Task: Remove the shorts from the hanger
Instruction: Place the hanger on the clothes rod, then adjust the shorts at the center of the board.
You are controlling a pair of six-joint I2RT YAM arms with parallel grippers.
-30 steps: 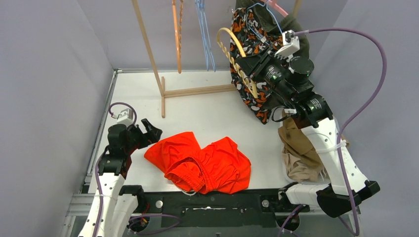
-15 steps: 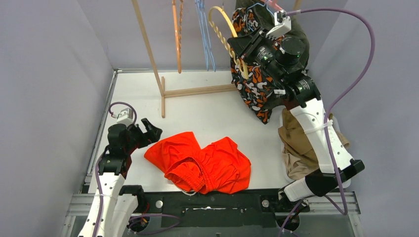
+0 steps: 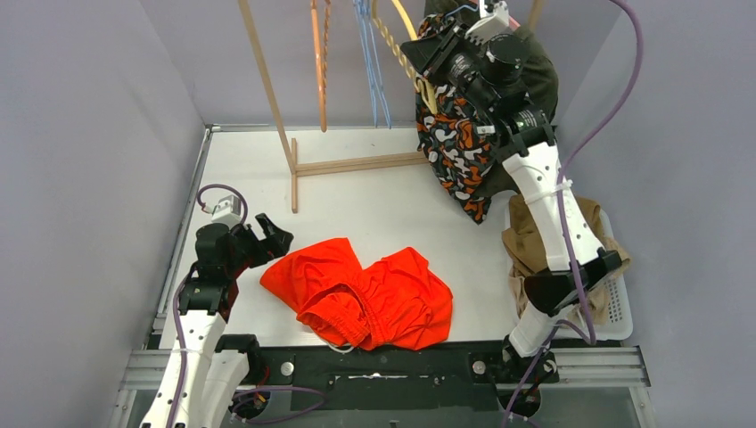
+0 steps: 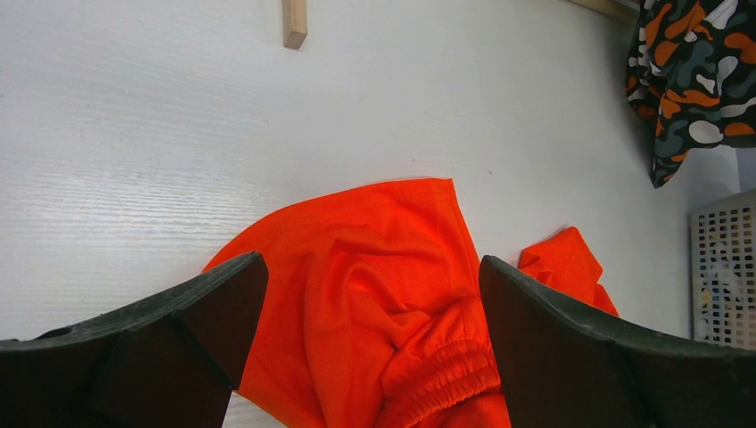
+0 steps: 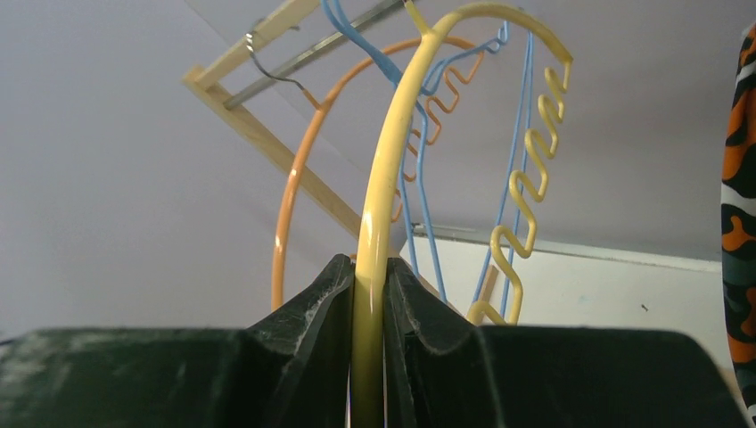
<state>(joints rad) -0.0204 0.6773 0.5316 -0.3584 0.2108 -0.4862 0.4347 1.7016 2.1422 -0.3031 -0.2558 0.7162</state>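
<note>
1. The right arm (image 3: 544, 187) reaches up to the wooden rack (image 3: 267, 89) at the far side of the worktop (image 3: 374, 196). The right fingers (image 5: 312, 348) are clamped on the curved rod of a bare yellow hanger (image 5: 385, 178).
2. An orange hanger (image 5: 283, 223) and a blue hanger (image 5: 419, 205) hang just beside the yellow one, hooked on the rack's metal rail (image 5: 339, 40).
3. The camouflage shorts (image 3: 459, 152) hang at the rack's right end, against the right arm, with the dark green shorts (image 3: 538, 76) behind them. They appear to hang from a hanger, but the arm hides what holds them.
4. The orange-red shorts (image 3: 365, 294) lie crumpled on the worktop near its front edge, between the two arm bases.
5. The left fingers (image 4: 178, 348) are spread wide with nothing held, low over the worktop just left of the orange-red shorts. In the wrist view, that cloth fills the gap between them.
6. The beige and brown shorts (image 3: 535, 259) are piled in a white basket (image 3: 620, 308) at the right edge, beside the right arm.
</note>
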